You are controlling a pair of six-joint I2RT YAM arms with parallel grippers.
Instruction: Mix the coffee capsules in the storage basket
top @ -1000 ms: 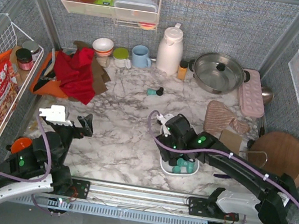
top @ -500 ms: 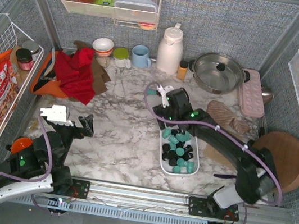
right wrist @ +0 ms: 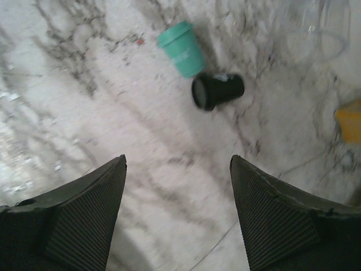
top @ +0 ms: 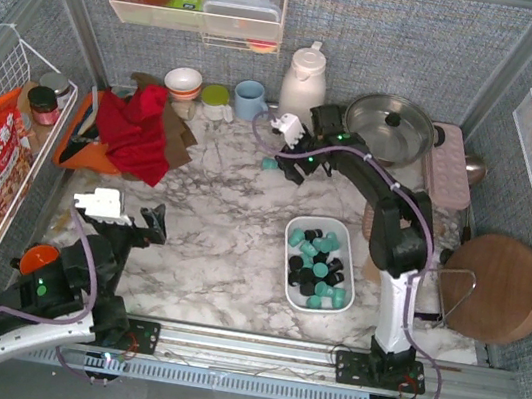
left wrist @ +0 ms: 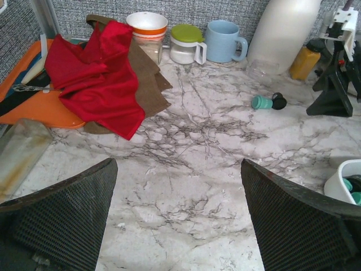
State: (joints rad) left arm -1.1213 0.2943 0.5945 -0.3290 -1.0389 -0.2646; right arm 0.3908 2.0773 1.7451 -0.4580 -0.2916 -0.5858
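Note:
The white storage basket (top: 295, 235) sits right of centre, filled with several teal and black coffee capsules (top: 317, 265). Its rim also shows in the left wrist view (left wrist: 340, 179). One teal capsule (right wrist: 181, 49) and one black capsule (right wrist: 217, 91) lie loose on their sides on the marble, near the thermos. They also show in the left wrist view, teal (left wrist: 261, 102) and black (left wrist: 277, 100). My right gripper (top: 289, 166) is open and empty, hovering just short of the two loose capsules (right wrist: 177, 164). My left gripper (top: 141, 220) is open and empty over bare marble at the near left (left wrist: 179, 166).
A white thermos (top: 302, 89), blue mug (top: 250, 101), small orange bottle (top: 325, 125) and steel pot (top: 389, 128) line the back. A red cloth (top: 140, 129) lies at the left. A folded cloth (top: 396, 210) and round wooden board (top: 497, 287) lie at the right.
My right arm has lifted off the storage basket and reached far back and left, to the two loose capsules by the thermos. The basket's capsules are now uncovered. The left arm has not moved.

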